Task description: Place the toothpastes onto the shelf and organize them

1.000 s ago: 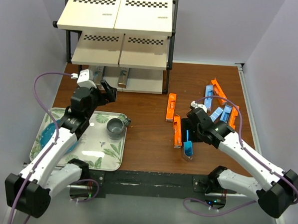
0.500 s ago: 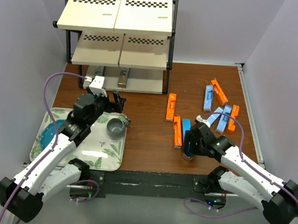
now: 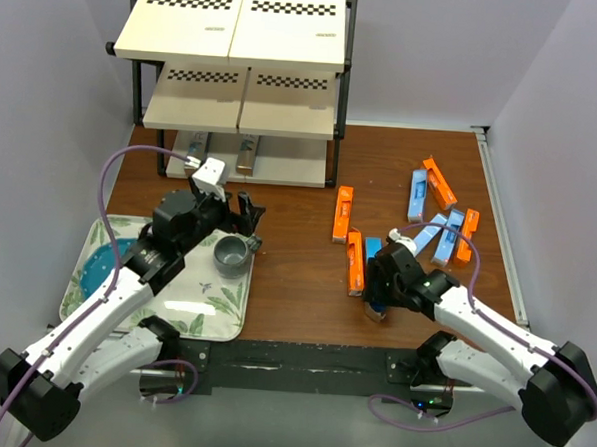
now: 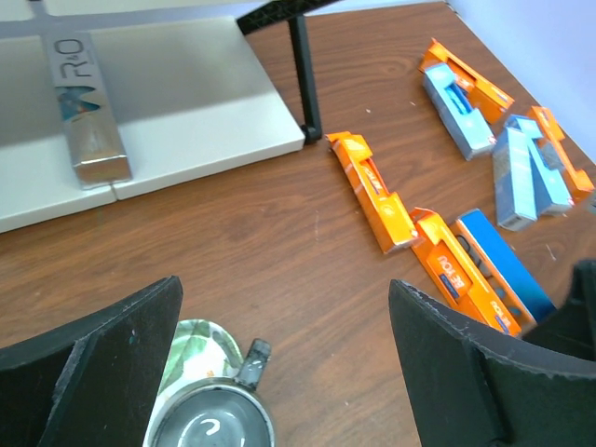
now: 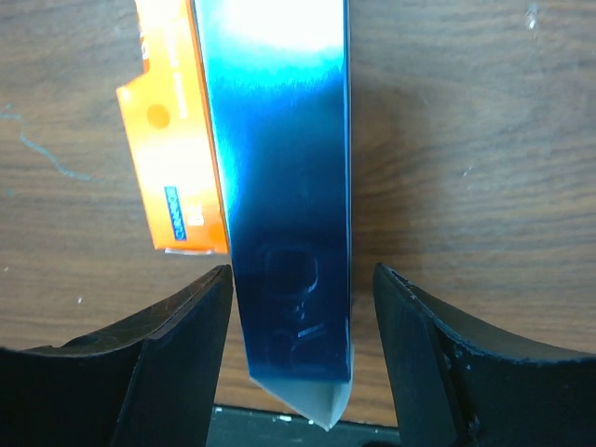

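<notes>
Right, my right gripper (image 5: 300,279) is down over the shiny dark blue box (image 5: 279,140), fingers spread to either side of its near end with a sliver of gap on each flank, so it straddles rather than pinches. That box lies flat on the table (image 3: 293,223), right alongside an orange box (image 5: 177,140) and well apart from the shelf (image 3: 239,28). I'd judge it a light, hollow carton: stiff along its length and easy to dent across the broad faces. The foil finish looks slippery, so I'd close gently across the narrow width, nearer the middle than the tip so it doesn't swing. My left gripper (image 4: 284,284) hangs wide open over the wood near the tray (image 3: 199,308), holding nothing. Counting from above, the table has four orange boxes, three light blue boxes (image 3: 418,195) and this one dark blue, though the far right cluster overlaps and may hide another. Two more metallic boxes (image 4: 88,112) lie on the shelf's bottom board.
</notes>
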You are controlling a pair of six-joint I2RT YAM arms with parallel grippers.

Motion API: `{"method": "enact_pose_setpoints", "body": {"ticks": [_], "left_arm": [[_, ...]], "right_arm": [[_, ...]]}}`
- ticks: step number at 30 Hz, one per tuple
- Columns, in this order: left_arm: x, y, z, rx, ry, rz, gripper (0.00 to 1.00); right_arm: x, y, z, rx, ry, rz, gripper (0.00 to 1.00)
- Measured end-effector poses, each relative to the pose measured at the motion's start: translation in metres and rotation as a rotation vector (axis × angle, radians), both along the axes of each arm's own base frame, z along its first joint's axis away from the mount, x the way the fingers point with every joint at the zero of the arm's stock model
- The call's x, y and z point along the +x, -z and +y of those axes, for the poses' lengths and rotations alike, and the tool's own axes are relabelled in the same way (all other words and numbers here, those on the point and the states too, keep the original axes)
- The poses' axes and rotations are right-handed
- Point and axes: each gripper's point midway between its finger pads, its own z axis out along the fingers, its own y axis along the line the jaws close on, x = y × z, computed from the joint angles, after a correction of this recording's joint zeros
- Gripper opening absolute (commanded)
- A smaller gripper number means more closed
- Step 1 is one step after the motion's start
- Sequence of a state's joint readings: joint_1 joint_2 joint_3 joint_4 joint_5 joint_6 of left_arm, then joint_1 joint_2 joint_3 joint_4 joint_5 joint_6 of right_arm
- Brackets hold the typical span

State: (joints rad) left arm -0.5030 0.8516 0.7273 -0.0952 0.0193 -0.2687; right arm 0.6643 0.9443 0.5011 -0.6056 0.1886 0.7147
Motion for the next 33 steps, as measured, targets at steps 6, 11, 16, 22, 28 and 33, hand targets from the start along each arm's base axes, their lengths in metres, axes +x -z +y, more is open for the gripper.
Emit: {"method": "enact_pose_setpoints", "body": {"ticks": [6, 11, 16, 22, 28, 33], "left_arm": [[-0.006, 0.004, -0.008, -0.012, 0.051, 0.018, 0.99], [-0.011, 0.009, -0.011, -0.012, 0.077, 0.045, 0.99], [-0.018, 0.021, -0.015, -0.022, 0.102, 0.088, 1.00], [-0.026, 0.033, -0.021, -0.041, 0.137, 0.140, 1.00], [-0.032, 0.033, -0.027, -0.069, 0.169, 0.161, 1.00], [-0.037, 0.034, -0.036, -0.088, 0.202, 0.172, 1.00]], "right_arm": [[0.019, -0.003, 0.005, -0.043, -0.011, -0.016, 0.67], [0.044, -0.011, 0.009, -0.090, -0.002, -0.048, 0.67], [0.060, -0.008, 0.002, -0.124, 0.030, -0.046, 0.64], [0.077, -0.008, -0.004, -0.108, 0.065, -0.054, 0.53], [0.084, -0.009, -0.011, -0.098, 0.069, -0.051, 0.52], [0.083, -0.015, -0.016, -0.078, 0.069, -0.052, 0.51]]}}
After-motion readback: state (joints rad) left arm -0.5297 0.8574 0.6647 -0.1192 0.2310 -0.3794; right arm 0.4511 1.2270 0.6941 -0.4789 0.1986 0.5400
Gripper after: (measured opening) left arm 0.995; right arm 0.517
